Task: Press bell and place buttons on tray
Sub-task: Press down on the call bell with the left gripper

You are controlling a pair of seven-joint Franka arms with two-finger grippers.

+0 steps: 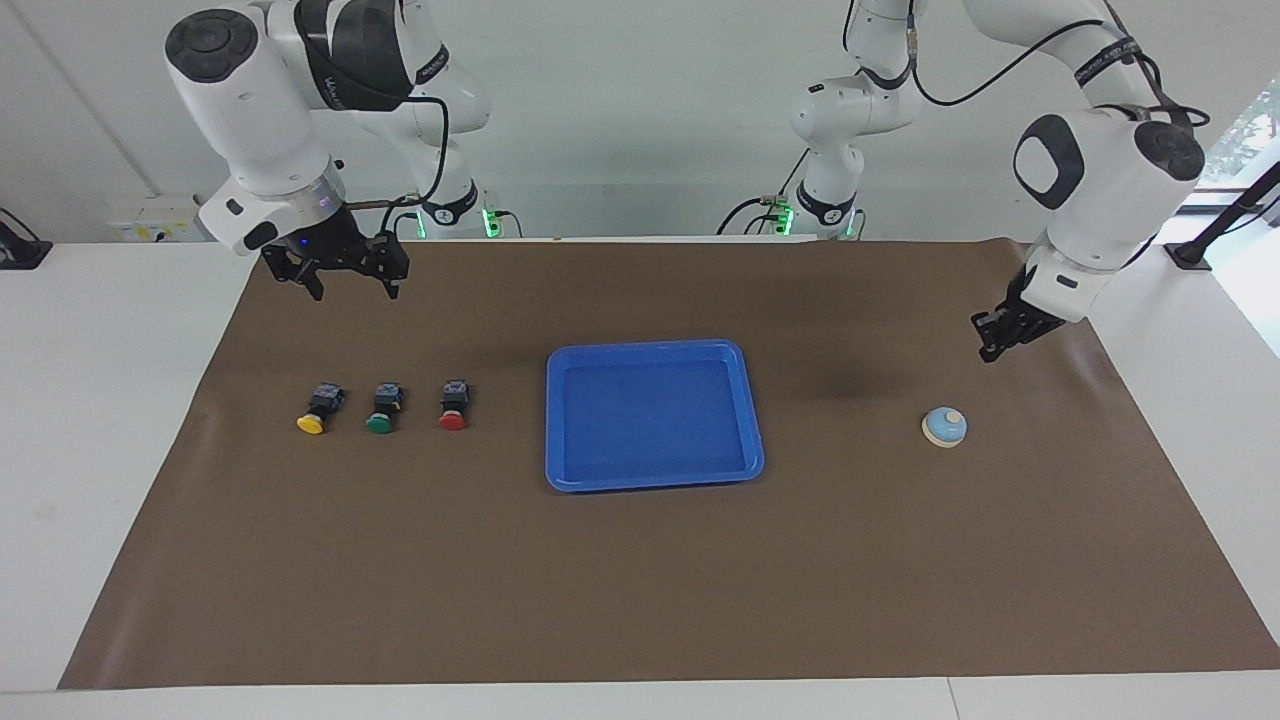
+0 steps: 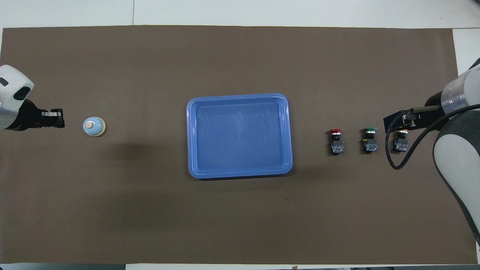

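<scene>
The blue tray [image 1: 655, 420] lies empty in the middle of the brown mat, also in the overhead view [image 2: 240, 135]. Three buttons lie in a row beside it toward the right arm's end: red [image 1: 453, 418] [image 2: 336, 142], green [image 1: 379, 421] [image 2: 369, 142], yellow [image 1: 312, 422] [image 2: 400, 145]. The light-blue bell [image 1: 944, 427] [image 2: 93, 126] stands toward the left arm's end. My right gripper [image 1: 354, 290] is open and empty, raised over the mat by the yellow button. My left gripper [image 1: 988, 348] [image 2: 57, 118] is shut and empty, raised beside the bell, apart from it.
The brown mat [image 1: 640, 580] covers most of the white table [image 1: 100, 400]. A black cable [image 2: 390, 157] hangs from the right arm's wrist over the yellow button's spot in the overhead view.
</scene>
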